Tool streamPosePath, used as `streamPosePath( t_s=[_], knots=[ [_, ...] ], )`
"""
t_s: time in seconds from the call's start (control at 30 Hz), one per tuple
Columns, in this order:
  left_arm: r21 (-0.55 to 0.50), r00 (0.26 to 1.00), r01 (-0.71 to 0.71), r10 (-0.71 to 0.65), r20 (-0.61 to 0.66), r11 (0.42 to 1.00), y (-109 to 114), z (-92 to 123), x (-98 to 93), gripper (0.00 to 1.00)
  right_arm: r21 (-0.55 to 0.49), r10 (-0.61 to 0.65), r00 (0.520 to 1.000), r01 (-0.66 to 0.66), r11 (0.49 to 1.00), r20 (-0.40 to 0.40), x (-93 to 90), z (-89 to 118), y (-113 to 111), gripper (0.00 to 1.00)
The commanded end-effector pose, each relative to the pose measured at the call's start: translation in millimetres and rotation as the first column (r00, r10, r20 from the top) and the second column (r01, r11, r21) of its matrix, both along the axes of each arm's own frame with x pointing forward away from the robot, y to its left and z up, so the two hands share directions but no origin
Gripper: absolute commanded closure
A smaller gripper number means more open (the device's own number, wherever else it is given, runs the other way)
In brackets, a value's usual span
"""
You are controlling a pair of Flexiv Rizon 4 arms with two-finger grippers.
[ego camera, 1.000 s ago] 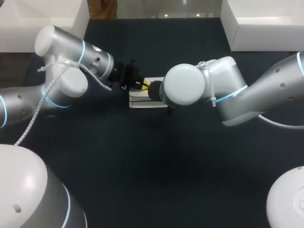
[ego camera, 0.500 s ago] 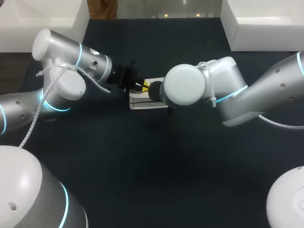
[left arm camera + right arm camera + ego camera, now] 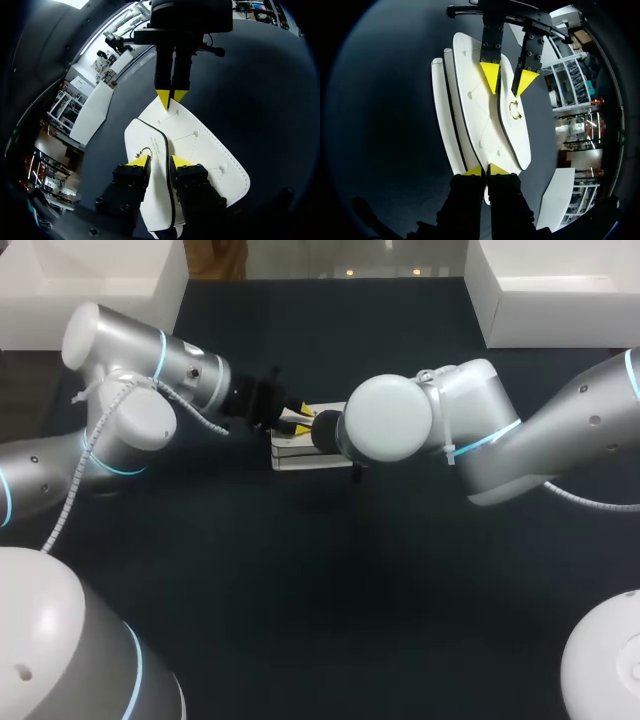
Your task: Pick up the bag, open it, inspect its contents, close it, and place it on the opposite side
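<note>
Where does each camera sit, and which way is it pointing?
Head: above and behind, looking down on the table; left arm and right arm meet at the bag.
Left wrist: on that arm, looking along the left pincer at the bag; right pincer opposite.
Right wrist: on that arm, looking along its pincer, the opposite way.
Shared: wrist views both show bag and both pincers.

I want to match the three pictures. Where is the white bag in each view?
Head view: white bag mid-table, between the two arms' ends.
Left wrist view: white bag under and ahead of the left gripper.
Right wrist view: white bag ahead of the right gripper.
Shared landmark: left gripper, at the bag's flap.
</note>
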State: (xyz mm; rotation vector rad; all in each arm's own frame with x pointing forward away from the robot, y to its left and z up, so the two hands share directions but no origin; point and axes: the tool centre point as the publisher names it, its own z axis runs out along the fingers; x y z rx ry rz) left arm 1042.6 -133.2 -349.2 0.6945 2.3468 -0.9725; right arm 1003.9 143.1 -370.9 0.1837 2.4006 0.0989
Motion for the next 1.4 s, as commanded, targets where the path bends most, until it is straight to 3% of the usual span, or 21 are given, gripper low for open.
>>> streamPosePath(
  t_s=[0.03,0.1,0.3,0.73,1.13,1.4],
  knots=[
    [-0.011,0.999,0.004,-0.004,0.034,1.000,-3.6,-0.9,-3.8,0.81,0.000,-0.001,1.000,0.001,1.000,0.002,0.7,-1.0,0.2,1.00],
    [-0.007,0.999,0.007,-0.007,0.048,1.000,-4.9,-0.6,-4.2,1.00,0.000,-0.001,1.000,0.001,1.000,0.002,0.7,-1.0,0.2,1.00],
    [0.024,0.999,-0.006,0.005,0.049,1.000,-4.1,-5.1,-2.0,1.00,0.000,-0.001,1.000,0.001,1.000,0.002,0.7,-1.0,0.2,1.00],
    [0.026,0.998,-0.014,0.012,0.064,1.000,20.4,-4.1,-8.7,1.00,0.000,-0.001,1.000,0.001,1.000,0.002,0.7,-1.0,0.2,1.00],
    [0.036,0.996,-0.046,0.044,0.079,0.998,-10.5,-10.7,3.7,1.00,0.000,-0.001,1.000,0.001,1.000,0.002,0.7,-1.0,0.2,1.00],
    [0.039,0.989,-0.121,0.117,0.093,0.992,-3.2,-10.3,7.9,1.00,0.000,-0.001,1.000,0.001,1.000,0.002,0.7,-1.0,0.2,1.00]
  ],
)
